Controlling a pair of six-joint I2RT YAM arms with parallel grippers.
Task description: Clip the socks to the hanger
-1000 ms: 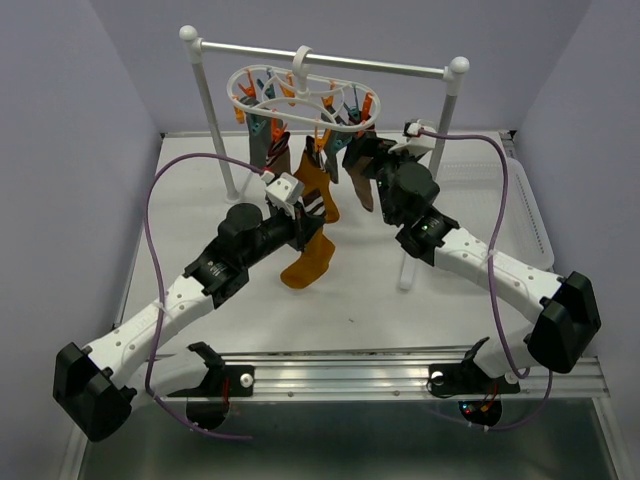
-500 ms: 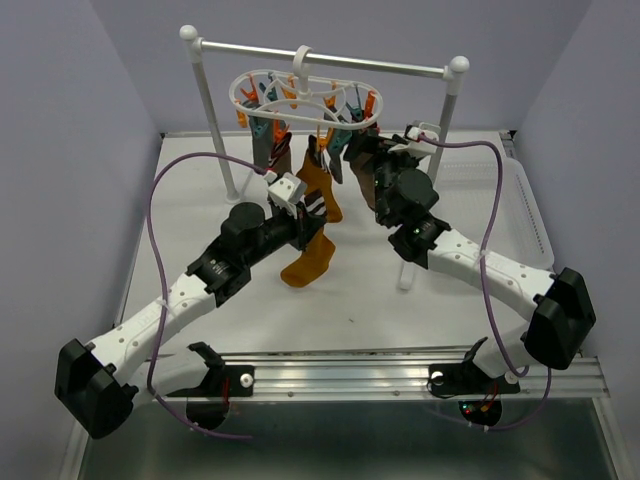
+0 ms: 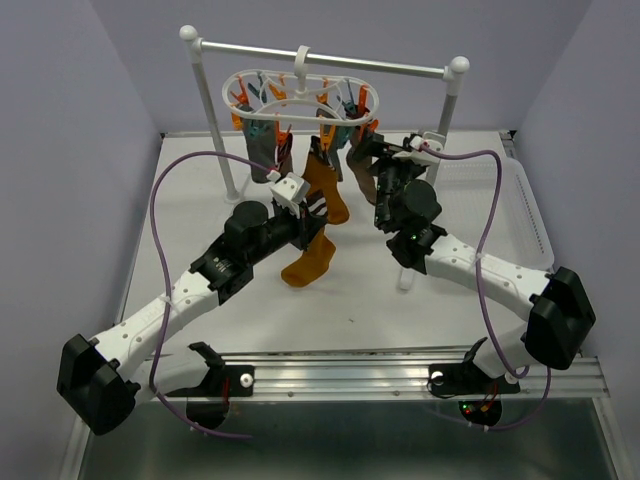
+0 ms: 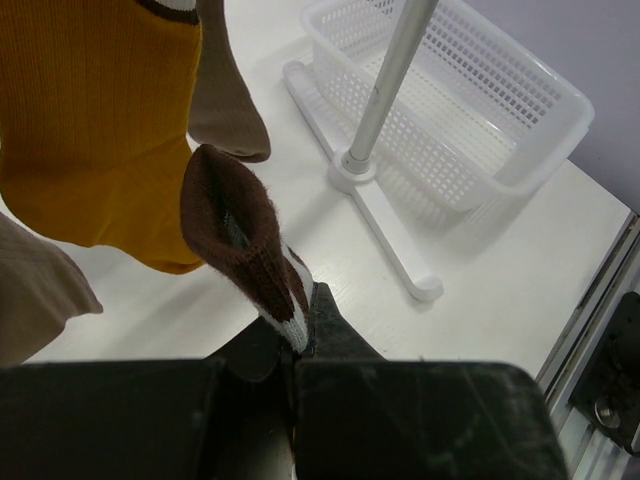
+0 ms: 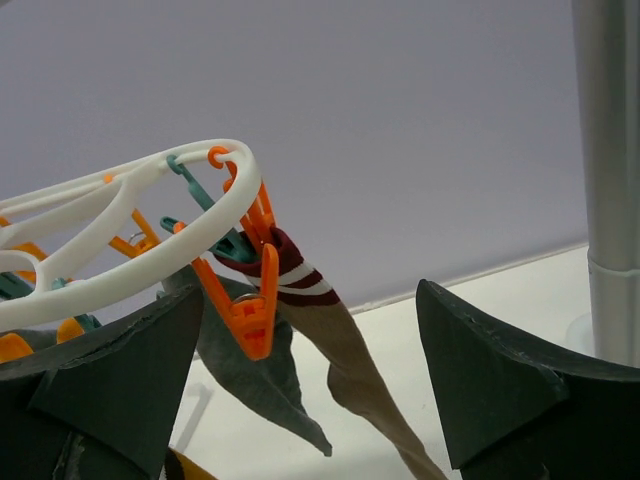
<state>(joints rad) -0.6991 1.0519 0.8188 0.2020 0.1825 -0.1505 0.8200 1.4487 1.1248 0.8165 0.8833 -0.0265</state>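
The white oval hanger (image 3: 300, 95) hangs from the rack's crossbar, with several socks clipped to it: mustard (image 3: 326, 188), dark grey (image 3: 268, 150) and brown (image 3: 360, 172). My left gripper (image 3: 312, 218) is shut on the brown, white-striped cuff (image 4: 245, 235) of a mustard sock (image 3: 308, 258) that dangles below it, just under the clipped socks. My right gripper (image 3: 385, 165) is open at the hanger's right end. In the right wrist view an orange clip (image 5: 245, 290) holding a striped tan sock (image 5: 340, 350) sits between its fingers (image 5: 110, 380), apart from both.
The white two-post rack (image 3: 448, 110) stands at the back; its right post (image 4: 385, 90) and foot are near my right gripper. A white basket (image 4: 450, 100) sits at the right edge. A grey sock (image 5: 250, 370) hangs behind the clip.
The hanger has swung a little and its ring sits more level. My right gripper has shifted slightly in toward its right end. The left gripper holds the sock nearly still.
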